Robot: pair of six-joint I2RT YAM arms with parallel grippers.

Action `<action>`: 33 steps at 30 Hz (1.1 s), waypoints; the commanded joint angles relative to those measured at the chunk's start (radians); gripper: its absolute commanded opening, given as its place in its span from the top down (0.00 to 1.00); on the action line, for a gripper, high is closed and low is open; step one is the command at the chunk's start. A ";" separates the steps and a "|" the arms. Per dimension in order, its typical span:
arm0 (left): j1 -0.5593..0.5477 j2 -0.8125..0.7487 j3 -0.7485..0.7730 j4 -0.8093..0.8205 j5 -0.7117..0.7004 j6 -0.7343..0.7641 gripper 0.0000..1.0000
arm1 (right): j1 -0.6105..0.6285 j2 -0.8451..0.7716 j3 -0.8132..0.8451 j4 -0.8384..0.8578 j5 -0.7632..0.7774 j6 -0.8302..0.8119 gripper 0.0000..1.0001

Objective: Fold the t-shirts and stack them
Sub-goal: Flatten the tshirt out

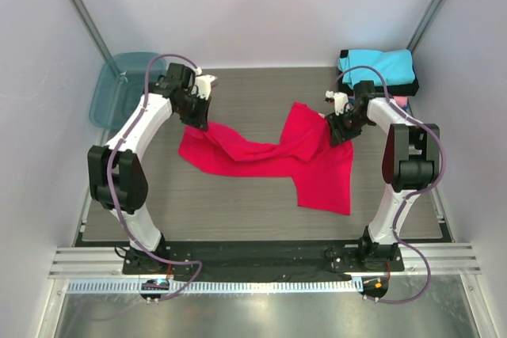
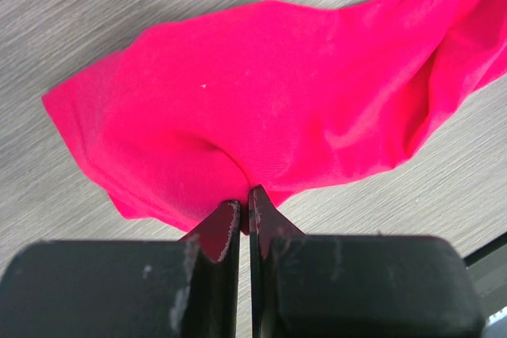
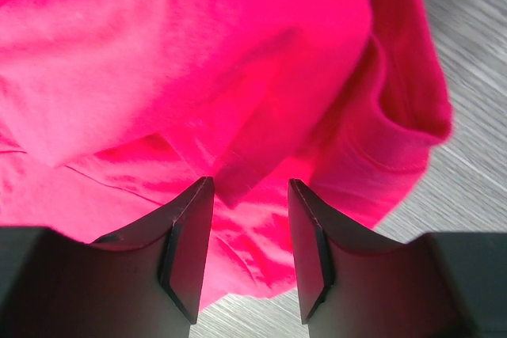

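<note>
Looking down from the top view, spotted the red t-shirt point(image 1: 309, 168) sprawled across the middle of the table point(image 1: 238, 215), rumpled and twisted through the centre, nowhere near folded yet. Found the left gripper point(image 2: 244, 199) clenched on a tuck of red cloth at the shirt's left edge, jaws pressed together with fabric nipped between them. Probably gripped there to pull that side out flat, or to lift it over for a fold. Just guessing though. Saw the right gripper point(image 3: 250, 195) at the upper right part of the same shirt, jaws spread apart, red cloth bunched under and between them but not squeezed. So released, not grasping anything. Looked poised to bite down near a hemmed edge, maybe to match the left side's hold and stretch the shirt between both arms.

Counted four t-shirts in total: one red, loose in the middle, plus three folded in a pile at the upper right of the frame. Cyan t-shirt point(image 1: 376, 65) on top, black t-shirt point(image 1: 412, 86) under it, and only a sliver of pink t-shirt point(image 1: 401, 102) peeking out lowest. Presumably stacked off in that corner to leave working room. Also counted one teal bin point(image 1: 107, 96) at the upper left, well apart from the cloth, and two grippers.
</note>
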 commanded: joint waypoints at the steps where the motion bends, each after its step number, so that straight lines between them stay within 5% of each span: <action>1: -0.013 0.006 0.048 0.010 -0.001 0.015 0.97 | -0.008 -0.007 0.033 -0.016 -0.018 0.009 0.52; 14: -0.038 0.015 0.048 0.012 -0.021 0.024 0.97 | -0.008 0.043 0.053 -0.056 -0.084 0.001 0.52; 17: -0.042 0.015 0.045 0.015 -0.024 0.029 0.97 | -0.008 0.046 0.059 -0.057 -0.088 0.000 0.60; 19: -0.047 0.017 0.044 0.016 -0.027 0.029 0.97 | -0.008 0.054 0.070 -0.063 -0.099 -0.002 0.76; 24: -0.052 0.020 0.042 0.018 -0.027 0.029 0.97 | -0.008 0.034 0.093 -0.071 -0.105 0.004 0.99; 33: -0.041 0.103 0.168 0.049 -0.098 0.053 0.99 | -0.008 -0.122 0.269 -0.086 -0.221 0.098 0.99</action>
